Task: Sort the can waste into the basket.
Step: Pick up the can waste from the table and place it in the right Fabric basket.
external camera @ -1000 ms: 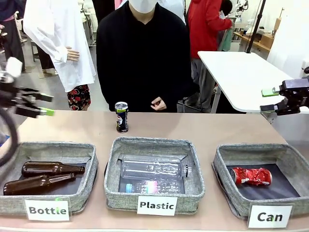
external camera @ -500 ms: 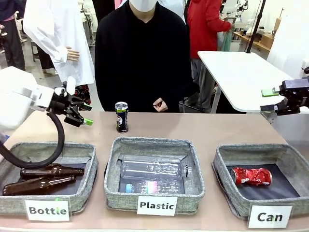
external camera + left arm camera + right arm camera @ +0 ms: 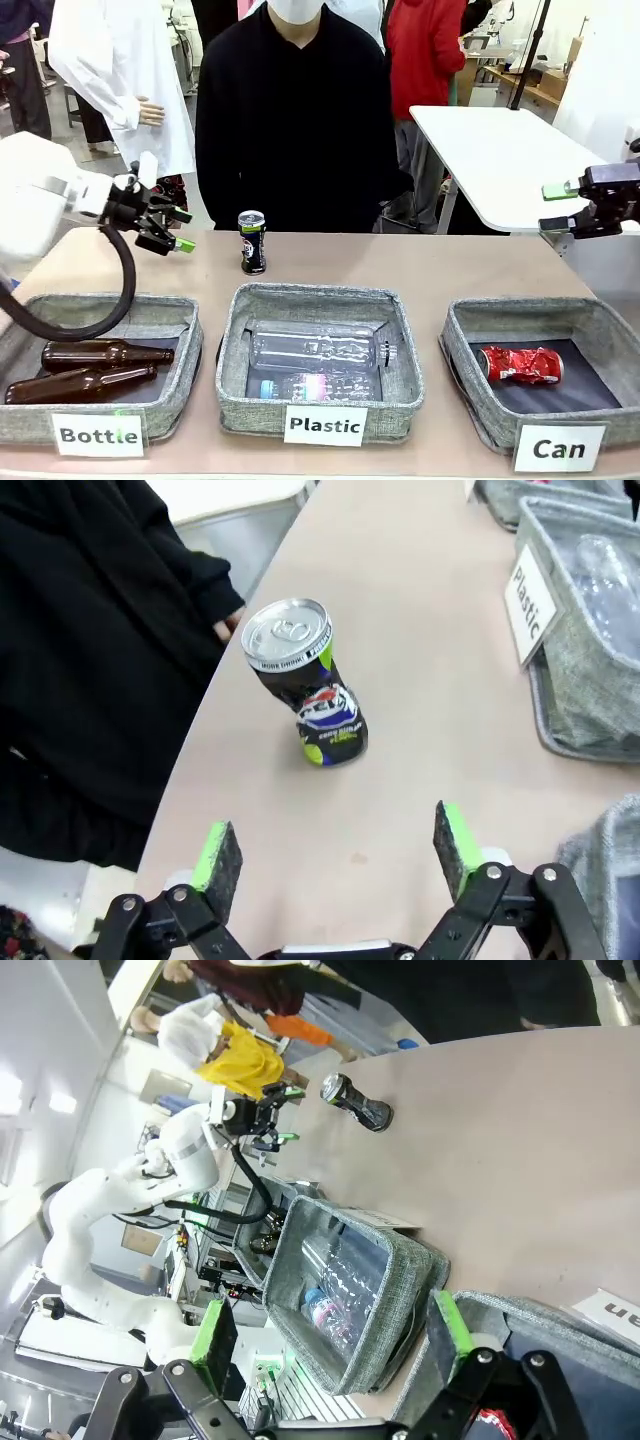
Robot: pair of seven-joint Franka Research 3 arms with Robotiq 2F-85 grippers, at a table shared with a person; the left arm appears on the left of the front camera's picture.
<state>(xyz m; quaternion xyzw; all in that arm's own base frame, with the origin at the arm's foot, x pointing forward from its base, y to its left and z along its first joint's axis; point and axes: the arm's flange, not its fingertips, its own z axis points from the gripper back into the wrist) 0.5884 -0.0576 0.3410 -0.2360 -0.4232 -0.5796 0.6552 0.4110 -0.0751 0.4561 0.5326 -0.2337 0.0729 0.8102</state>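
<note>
- Black can (image 3: 252, 242) stands upright on the table (image 3: 450, 265) near its far edge, just in front of the person in black (image 3: 290, 120) and beyond the "Plastic" basket (image 3: 315, 296).
- Compared with a second ago, the left arm has swung in from the far left edge; over the last half second its left gripper (image 3: 184, 229) has edged slightly further right, toward the black can.
- Black can, red can and the right arm have not shifted.
- Left gripper hangs above the table to the left of the black can, apart from it, jaws spread wide and holding nothing.
- In the left wrist view the black can (image 3: 305, 695) sits ahead of the left gripper (image 3: 337, 845), roughly centred between the green pads (image 3: 215, 852) but beyond them.
- Right gripper (image 3: 553, 207) hovers at the far right above the table edge, jaws wide apart and empty; its own view (image 3: 332, 1328) looks across the table at the black can (image 3: 355, 1103).
- Dented red can (image 3: 521, 364) lies on its side inside the "Can" basket (image 3: 470, 330) at the near right.
</note>
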